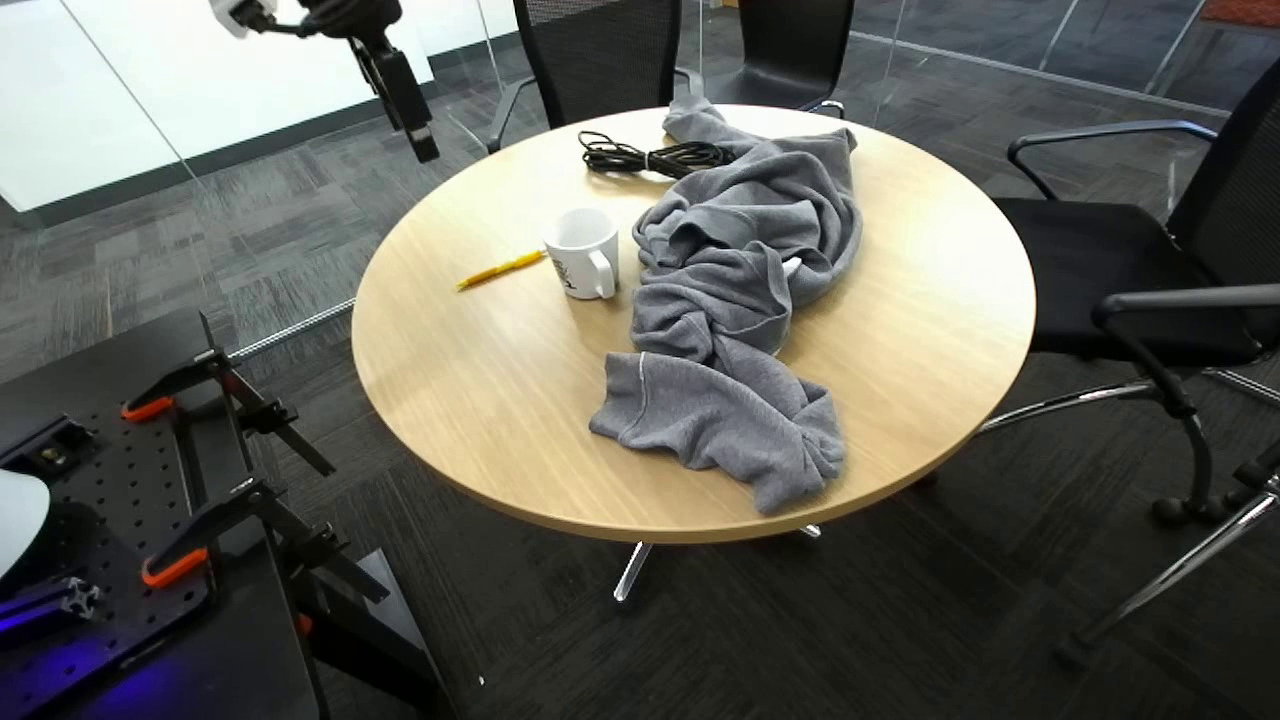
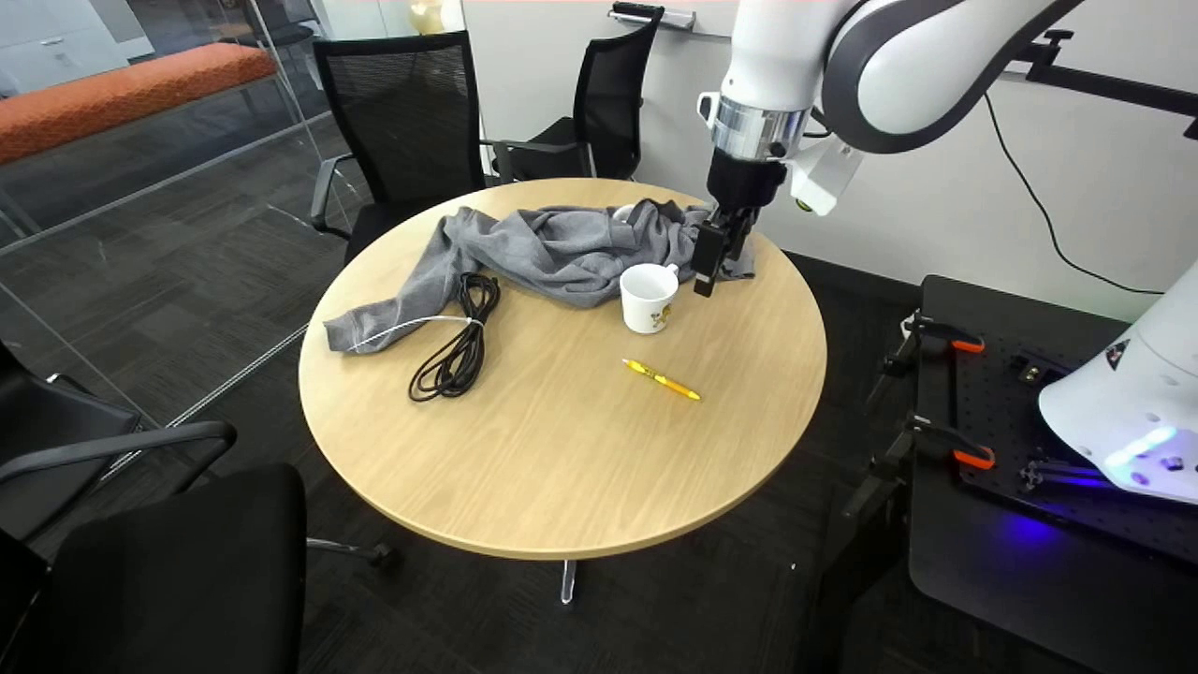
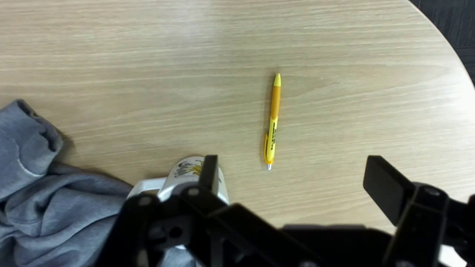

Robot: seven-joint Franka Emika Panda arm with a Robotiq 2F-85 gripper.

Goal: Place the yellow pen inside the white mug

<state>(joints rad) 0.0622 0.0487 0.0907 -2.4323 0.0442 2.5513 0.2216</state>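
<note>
The yellow pen (image 3: 274,120) lies flat on the table in the wrist view, with its yellow tip pointing away from my gripper (image 3: 293,176). The pen shows in both exterior views (image 1: 500,270) (image 2: 662,380), lying a short way from the white mug (image 2: 648,300). The mug stands upright with its opening up; it also shows in an exterior view (image 1: 584,255). In the wrist view the mug (image 3: 189,167) is partly hidden behind my left finger. My gripper is open and empty, raised above the table (image 2: 707,271). The pen's near end lies between the fingers' lines, farther down on the tabletop.
A crumpled grey sweatshirt (image 1: 745,240) lies beside the mug, with a small white thing partly showing in its folds. A bundled black cable (image 2: 459,342) lies near it. The round wooden table (image 2: 543,468) has chairs around it. A black stand with clamps (image 1: 110,540) is beside it.
</note>
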